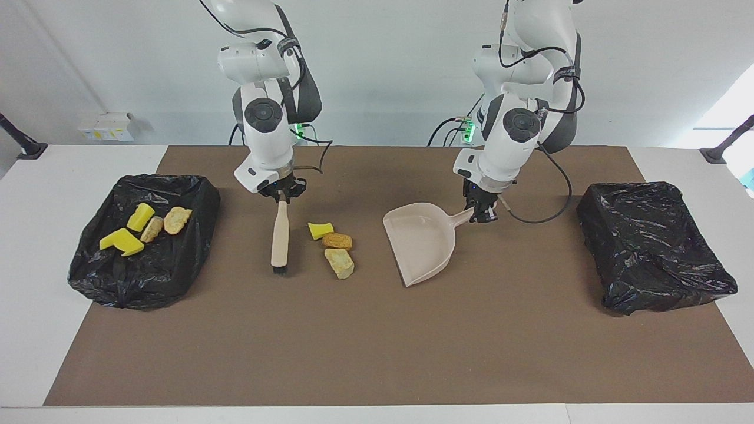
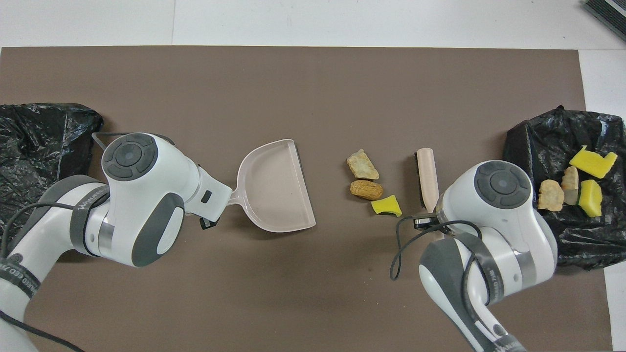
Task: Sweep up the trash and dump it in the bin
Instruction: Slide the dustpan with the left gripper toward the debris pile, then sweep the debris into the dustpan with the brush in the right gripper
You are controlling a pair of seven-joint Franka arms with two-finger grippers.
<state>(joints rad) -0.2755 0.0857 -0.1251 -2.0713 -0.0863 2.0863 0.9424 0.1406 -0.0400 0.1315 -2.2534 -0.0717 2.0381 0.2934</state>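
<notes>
Right gripper (image 1: 281,196) clenched on brush (image 1: 280,235) handle, bristles on the brown mat (image 1: 377,341). Left gripper (image 1: 483,213) clenched on dustpan (image 1: 421,244) handle, pan flat on mat, mouth at 9 o'clock in facing view toward three loose trash bits (image 1: 336,244) lying between brush and pan. Four more trash pieces (image 1: 147,227) in black-lined bin (image 1: 177,271) at right arm's end. Second bin (image 1: 654,247) at left arm's end.

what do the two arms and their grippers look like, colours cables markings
Both arms are glossy white with dark grey joint sections and round dark grey caps on the joints. Loose black cables loop along each arm, held by dark straps with light lettering. The left gripper and right gripper are small, black and two-fingered. Green lights glow near both arms' bases.
</notes>
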